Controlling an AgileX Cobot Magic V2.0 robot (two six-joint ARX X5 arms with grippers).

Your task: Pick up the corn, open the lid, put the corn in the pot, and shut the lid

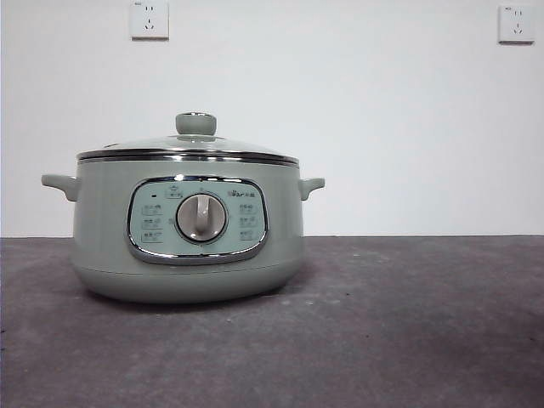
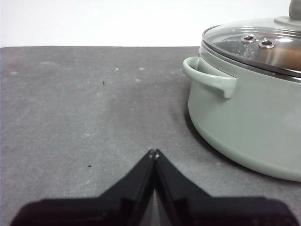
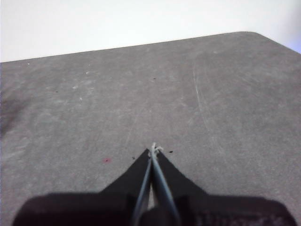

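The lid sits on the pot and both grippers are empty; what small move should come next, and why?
No corn is visible on the table, and the lid is on the pot. Both the left gripper and the right gripper are shut and hold nothing. Perhaps neither arm needs to move; something orange seems to show through the glass, though I cannot tell.

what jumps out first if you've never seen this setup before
The big sage-green pot dominates the front view, standing on the dark grey table with its glass lid on and a central dial on its panel. Both grippers rest low over bare table with jaws shut: the left gripper beside the pot's side handle, the right gripper away from it.
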